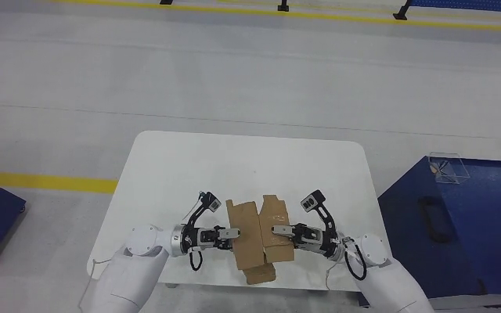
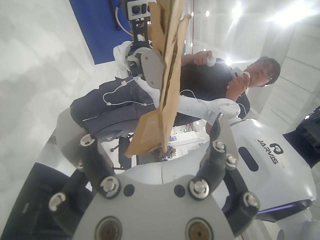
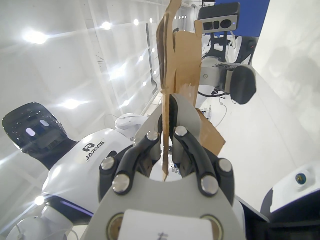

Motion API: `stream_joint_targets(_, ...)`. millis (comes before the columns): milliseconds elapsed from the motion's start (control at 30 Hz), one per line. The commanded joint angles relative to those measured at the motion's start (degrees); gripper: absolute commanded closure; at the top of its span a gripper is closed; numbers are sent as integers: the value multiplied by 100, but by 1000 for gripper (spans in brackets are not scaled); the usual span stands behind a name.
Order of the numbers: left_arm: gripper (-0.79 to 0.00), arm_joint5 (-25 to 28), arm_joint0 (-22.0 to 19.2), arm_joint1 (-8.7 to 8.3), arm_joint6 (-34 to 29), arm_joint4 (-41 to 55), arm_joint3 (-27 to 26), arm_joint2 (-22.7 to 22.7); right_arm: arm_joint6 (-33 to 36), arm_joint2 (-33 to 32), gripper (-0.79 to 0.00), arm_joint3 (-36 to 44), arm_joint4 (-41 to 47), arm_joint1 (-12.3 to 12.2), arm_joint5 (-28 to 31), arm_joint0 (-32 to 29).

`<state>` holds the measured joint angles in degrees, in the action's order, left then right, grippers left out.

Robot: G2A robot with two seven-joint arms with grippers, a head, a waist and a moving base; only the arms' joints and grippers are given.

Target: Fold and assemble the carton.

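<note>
Right jaws: closed tight on the carton, one finger on each face of a cardboard edge, board pinched edge-on between them.

Left jaws: wide apart, touching nothing; one finger on either side of the gap, with the carton edge-on just ahead of the opening.

Carton: brown corrugated cardboard, still flat and unassembled, panels and flaps unfolded, creases running down its length. Sits between the two arms over the near part of the tabletop, a small flap jutting toward the near edge. Right jaws on its right panel, left jaws at its left edge. Cannot tell whether lifted off the surface or resting on it.

Tabletop: white, rectangular, rounded corners.

Surroundings: pale grey floor with a yellow stripe to the left of the tabletop. Blue cabinet well to the right, with a clear plastic box on its top.
</note>
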<state>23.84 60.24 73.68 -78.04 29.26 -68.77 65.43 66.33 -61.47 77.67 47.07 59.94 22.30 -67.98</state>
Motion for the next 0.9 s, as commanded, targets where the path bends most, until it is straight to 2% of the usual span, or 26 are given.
stream_joint_targets(0, -77, 78, -14, 23, 116, 73, -8, -92, 76, 15, 0, -147, 63, 22, 19, 53)
stream_joint_targets(33, 0, 83, -16, 34, 148, 153, 7, -124, 122, 13, 0, -202, 93, 30, 24, 72)
stream_joint_targets(133, 0, 279, -40, 52, 352, 285, 97, -127, 261, -4, 0, -326, 194, 48, 12, 110)
stream_joint_targets(333, 0, 279, -40, 52, 352, 285, 97, -127, 382, -4, 0, -356, 356, 58, -96, 111)
stream_joint_targets(367, 0, 279, -40, 52, 352, 285, 97, -127, 382, -4, -317, -356, 356, 58, -96, 111)
stream_joint_targets(400, 0, 279, -40, 52, 352, 285, 97, -127, 382, -4, -785, -356, 356, 58, -96, 111)
stream_joint_targets(600, 0, 279, -40, 52, 352, 285, 97, -127, 382, -4, -785, -356, 356, 58, -96, 111)
stream_joint_targets(667, 0, 446, 43, 37, 817, 204, -170, 3, 256, -66, -785, -211, 298, 55, -11, 70)
stream_joint_targets(767, 0, 853, 358, 68, 1693, 571, -693, 136, -22, -403, -785, -39, -86, 23, 974, -31)
stream_joint_targets(867, 0, 1420, 556, 155, 2560, 649, -842, 11, -291, -665, -785, 110, -383, 12, 1856, -154)
